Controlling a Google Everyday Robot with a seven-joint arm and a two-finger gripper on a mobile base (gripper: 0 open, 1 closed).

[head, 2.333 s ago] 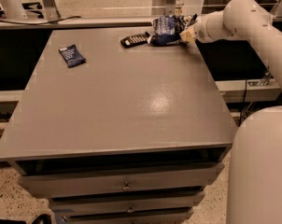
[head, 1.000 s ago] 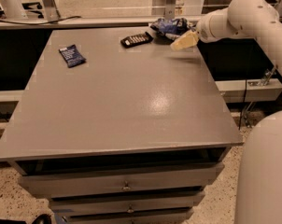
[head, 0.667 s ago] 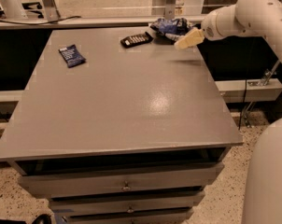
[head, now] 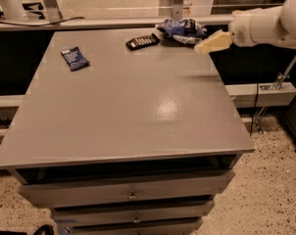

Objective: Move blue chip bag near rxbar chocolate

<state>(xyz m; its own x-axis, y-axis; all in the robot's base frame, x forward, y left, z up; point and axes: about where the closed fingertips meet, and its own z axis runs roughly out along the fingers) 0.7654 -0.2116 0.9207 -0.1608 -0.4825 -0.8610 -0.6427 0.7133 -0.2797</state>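
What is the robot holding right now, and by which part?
Nothing. The gripper hangs just right of the blue chip bag, which lies on the table beside the black bar.

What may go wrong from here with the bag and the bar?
1. The gripper hangs close to the right of the blue chip bag; a careless swing may drag it away from the rxbar.
2. The bag lies near the far edge of the table and might slip off if nudged.
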